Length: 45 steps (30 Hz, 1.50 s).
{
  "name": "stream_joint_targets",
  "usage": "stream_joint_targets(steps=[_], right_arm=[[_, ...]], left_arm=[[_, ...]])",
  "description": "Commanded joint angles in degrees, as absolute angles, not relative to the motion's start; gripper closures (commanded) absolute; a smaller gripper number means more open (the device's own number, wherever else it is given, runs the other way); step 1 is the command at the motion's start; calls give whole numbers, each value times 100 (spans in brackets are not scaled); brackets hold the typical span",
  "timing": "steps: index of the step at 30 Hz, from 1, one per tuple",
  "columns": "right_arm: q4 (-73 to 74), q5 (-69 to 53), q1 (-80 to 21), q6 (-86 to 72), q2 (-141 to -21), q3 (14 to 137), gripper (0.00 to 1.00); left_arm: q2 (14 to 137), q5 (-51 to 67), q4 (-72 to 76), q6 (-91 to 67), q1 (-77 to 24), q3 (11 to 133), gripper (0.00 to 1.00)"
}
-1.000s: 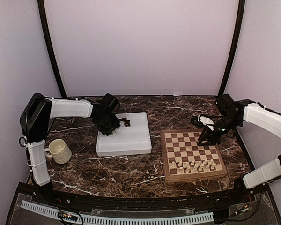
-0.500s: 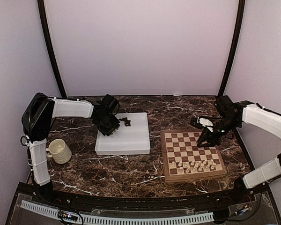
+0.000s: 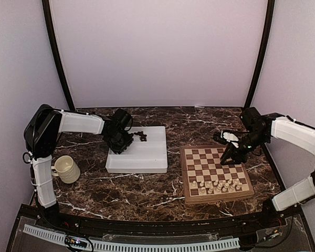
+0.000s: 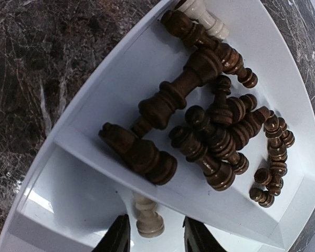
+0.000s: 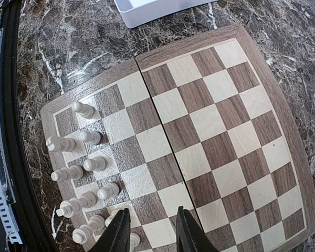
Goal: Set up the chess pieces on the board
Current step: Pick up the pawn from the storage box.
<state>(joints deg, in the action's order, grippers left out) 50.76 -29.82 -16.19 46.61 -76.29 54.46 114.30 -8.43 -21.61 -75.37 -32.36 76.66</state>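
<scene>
Top external view: table (image 3: 147, 191) of dark marble is carrying everything; both arms are reaching in from its left and right sides.
Board (image 3: 207, 160): is lying right of centre; far rows are showing bare, and cream pieces (image 3: 215, 185) are standing along the two near rows.
Tray (image 3: 147, 157): is sitting left of the board, apart from it, divided into compartments.
Mug (image 3: 67, 169): is sitting beside the left arm's base, out of play.
Left gripper (image 4: 152, 237): is hanging low inside the tray, jaws narrowly apart and bracketing one cream piece (image 4: 147, 219). A gap is showing on one side, so it is not gripping yet.
Right gripper (image 5: 151, 230): is hovering over the board's far right part, jaws partly apart, nothing showing between them.
Dark pieces (image 4: 210, 131): are lying heaped in the neighbouring compartment, none on the board.
Risk, left: jaws closing off-centre could be tipping or squirting the cream piece against the divider.
Risk, right: one finger is showing close to the cream rows in the wrist view; a low sweep could be toppling several.
Writing: none showing anywhere.
</scene>
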Motion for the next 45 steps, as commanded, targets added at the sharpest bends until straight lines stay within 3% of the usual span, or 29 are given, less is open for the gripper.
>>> stream_joint_targets(steps=[1,21,35,40,45], right_arm=[[5025,-3077,-1647,4649,-7668,5418,69],[5039,-3076,-1647,4562,-7533,5355,70],[5000,-3181,-1652,4484,-7517,5363,71],[4992,-3175,-1648,4474,-7491,5322,71],[4998,-3184,-1652,4464,-7488,5338,71]], left_arm=[[11357,-1000,-2085,-7578,-3194,7528,62],[11407,-798,-2292,-7457,-3120,7365,80],[11608,-509,-2524,-7267,-2775,7380,75],[11657,-429,-2491,-7112,-2757,7390,88],[11589,-341,-2648,-6800,-2767,7525,94]])
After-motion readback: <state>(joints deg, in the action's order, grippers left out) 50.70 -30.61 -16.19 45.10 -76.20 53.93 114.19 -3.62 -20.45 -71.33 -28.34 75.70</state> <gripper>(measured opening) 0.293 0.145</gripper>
